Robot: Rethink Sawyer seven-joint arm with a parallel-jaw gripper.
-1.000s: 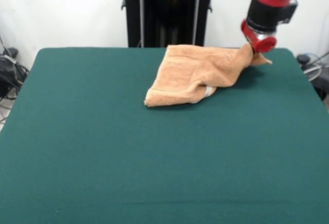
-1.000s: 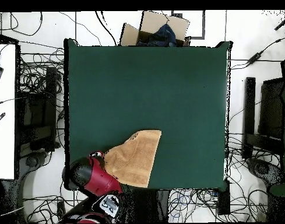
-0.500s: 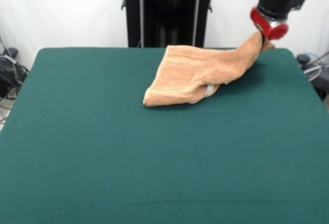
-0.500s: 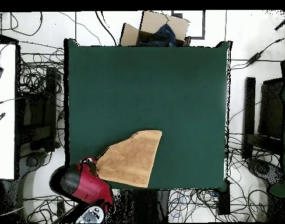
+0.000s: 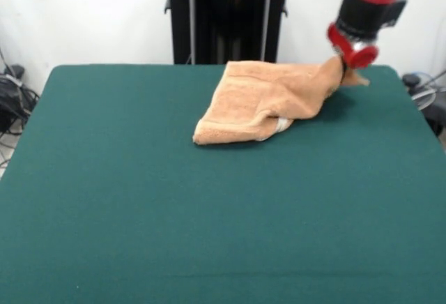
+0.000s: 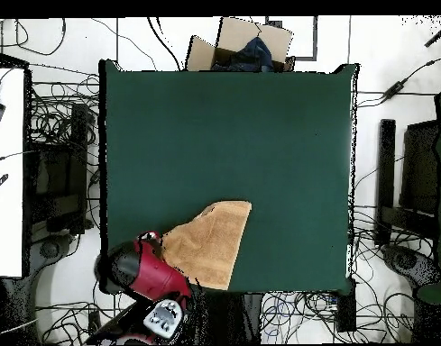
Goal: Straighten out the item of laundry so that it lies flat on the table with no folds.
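Change: gripper (image 5: 346,65) has dropped back from upper right, slackening the pull.
Grip: pinching the towel (image 5: 268,99) corner.
Towel: upper centre-right of table (image 5: 139,199), still doubled over.
Meaning: fold remains.

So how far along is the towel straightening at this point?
Early. Done: the gripper is shut on one corner of the towel and holds it lifted above the table. In hand: that corner is drawn out toward the table's edge. Left: the towel lies doubled over, with a fold along its near side where the white tag peeks out, so it needs spreading into one flat layer.
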